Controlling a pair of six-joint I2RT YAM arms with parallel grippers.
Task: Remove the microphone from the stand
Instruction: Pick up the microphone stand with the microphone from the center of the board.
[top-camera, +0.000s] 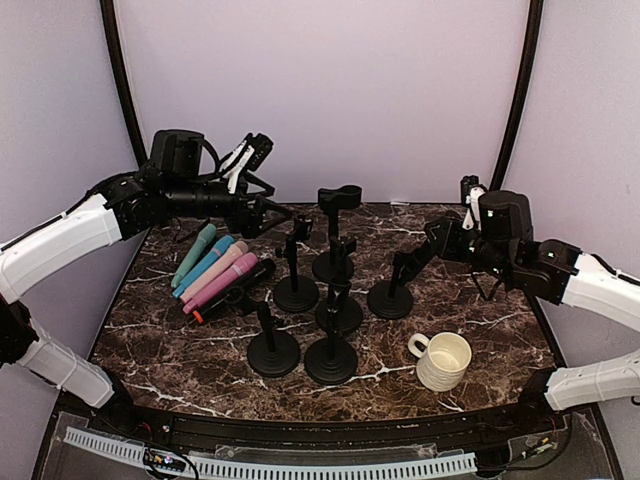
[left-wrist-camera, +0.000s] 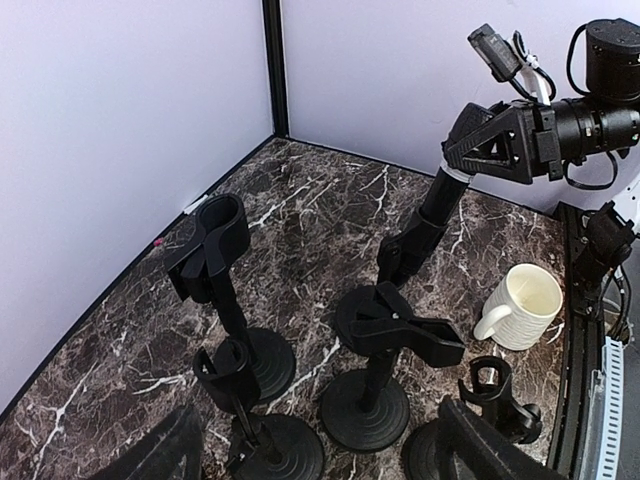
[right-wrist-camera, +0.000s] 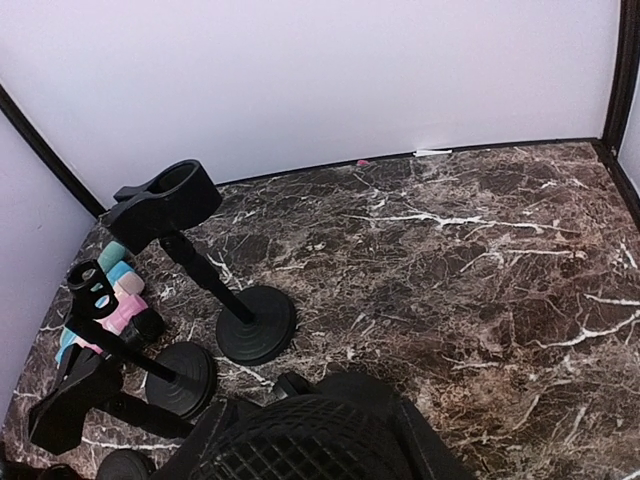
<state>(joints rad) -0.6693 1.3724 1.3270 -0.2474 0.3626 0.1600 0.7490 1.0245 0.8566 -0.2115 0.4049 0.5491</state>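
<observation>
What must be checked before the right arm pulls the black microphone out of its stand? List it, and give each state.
1. The right fingers straddle the upper end of the microphone: ok.
2. Grip closed firmly on it: ok.
3. The microphone sits tilted in its stand, not yet lifted: ok.
4. The left fingers are open, holding nothing: ok.
5. The mug stands apart from the stand's base: ok.
</observation>
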